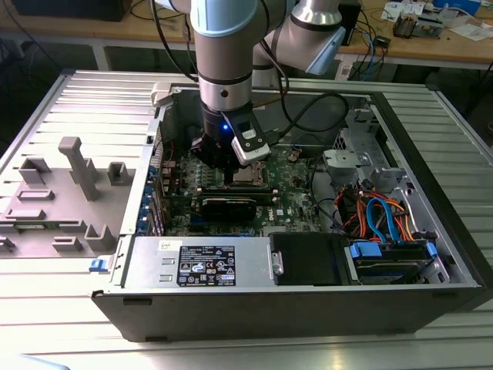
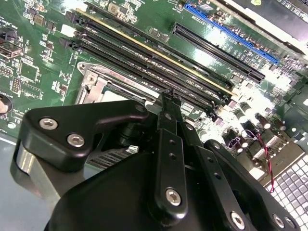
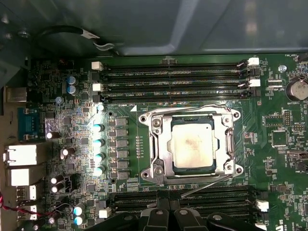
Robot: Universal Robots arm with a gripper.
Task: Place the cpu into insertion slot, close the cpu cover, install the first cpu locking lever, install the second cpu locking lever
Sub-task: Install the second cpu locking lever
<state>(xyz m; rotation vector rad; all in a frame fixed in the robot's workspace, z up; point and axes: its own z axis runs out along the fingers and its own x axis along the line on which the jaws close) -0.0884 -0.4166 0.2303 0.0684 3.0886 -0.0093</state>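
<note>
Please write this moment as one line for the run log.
gripper: above insertion slot | cpu: seated in slot | cpu cover: closed over cpu | fingers: closed, empty | board: green motherboard

A ribbed grey metal table [image 1: 462, 154] fills most of the exterior view. At the far side stands a pale wooden workbench [image 1: 431, 46] on white legs, strewn with cables [image 1: 377, 38] and small parts, with dark shadow beneath it. Grey moulded fixtures [image 1: 77, 166] sit on the table toward the exterior view's left. The light is even and bright overhead.
</note>
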